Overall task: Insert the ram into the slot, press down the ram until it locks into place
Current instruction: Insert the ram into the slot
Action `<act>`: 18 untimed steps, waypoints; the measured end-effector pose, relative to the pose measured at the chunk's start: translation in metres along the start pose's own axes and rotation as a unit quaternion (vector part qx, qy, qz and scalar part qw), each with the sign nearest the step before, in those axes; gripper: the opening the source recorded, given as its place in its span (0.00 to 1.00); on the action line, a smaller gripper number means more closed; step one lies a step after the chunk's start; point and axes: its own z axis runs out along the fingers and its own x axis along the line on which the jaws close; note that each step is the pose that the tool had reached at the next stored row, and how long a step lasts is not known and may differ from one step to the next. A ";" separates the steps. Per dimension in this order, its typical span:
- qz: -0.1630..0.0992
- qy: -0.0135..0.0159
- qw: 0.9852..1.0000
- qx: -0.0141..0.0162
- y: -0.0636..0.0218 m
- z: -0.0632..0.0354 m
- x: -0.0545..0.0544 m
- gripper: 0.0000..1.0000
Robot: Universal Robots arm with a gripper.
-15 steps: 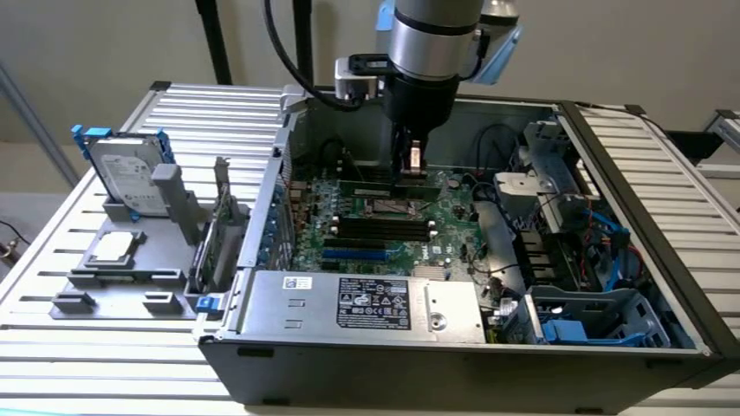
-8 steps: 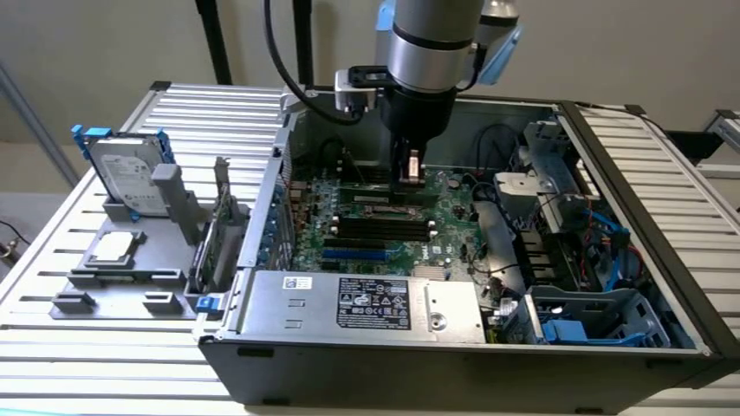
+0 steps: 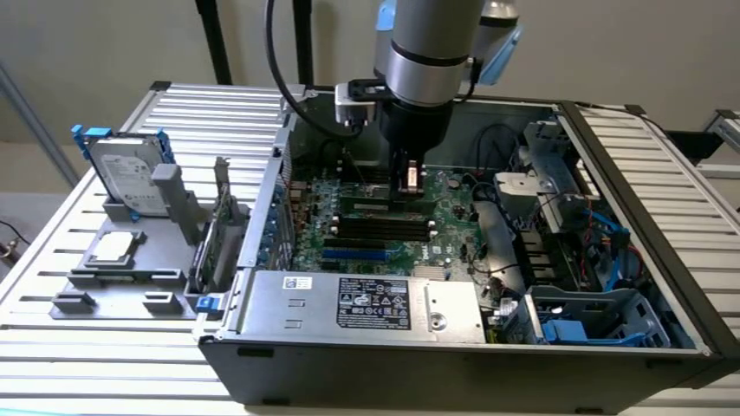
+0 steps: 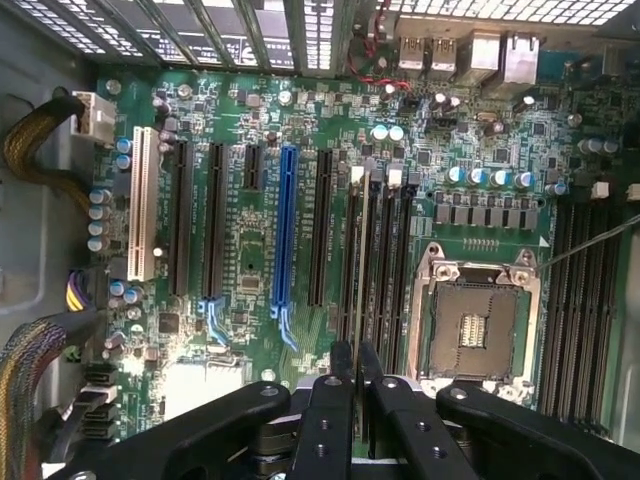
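Watching the wrist feed, I am seeing the gripper [image 4: 356, 362] with its fingers [image 4: 335, 412] clamping the ram [image 4: 362, 262] edge-on. The stick is standing in line with the slot [image 4: 351, 240] farthest from the processor socket [image 4: 473, 330], though I cannot tell whether it is seated. Outside, the arm is hanging inside the open computer case [image 3: 647, 199], which is holding the motherboard [image 3: 370, 238] and a silver power supply [image 3: 359, 303], while a grey rack [image 3: 116, 282] is carrying an upright hard drive [image 3: 127, 178].
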 end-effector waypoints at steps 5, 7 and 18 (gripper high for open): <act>-0.002 0.000 1.000 0.002 -0.0003 0.0091 0.000 0.13; -0.002 0.000 1.000 0.003 -0.0004 0.0127 0.000 0.13; -0.003 0.001 1.000 0.006 -0.0006 0.0216 0.000 0.13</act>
